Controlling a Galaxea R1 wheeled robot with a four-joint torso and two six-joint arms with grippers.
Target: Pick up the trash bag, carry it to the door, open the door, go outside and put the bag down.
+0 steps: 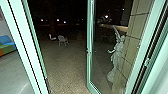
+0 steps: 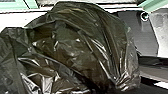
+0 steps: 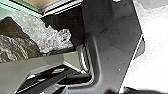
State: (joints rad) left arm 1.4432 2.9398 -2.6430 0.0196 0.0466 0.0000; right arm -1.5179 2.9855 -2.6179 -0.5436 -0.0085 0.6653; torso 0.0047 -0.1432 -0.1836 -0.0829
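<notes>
Green-framed door [image 1: 89,37] open, dark yard [image 1: 62,65] outside, pale statue [image 1: 117,55] behind glass [image 1: 100,67]; crinkled dark trash bag [image 2: 75,47] bulging; cannot tell either gripper's state

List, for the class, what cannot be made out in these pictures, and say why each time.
Head view: what the distant lights belong to; too small, amid darkness.
Head view: the top of the glass door; cut off by the upper edge.
Head view: the coloured seat's full width; cut off by the left edge.
Left wrist view: the trash bag's contents; hidden by dark plastic.
</notes>
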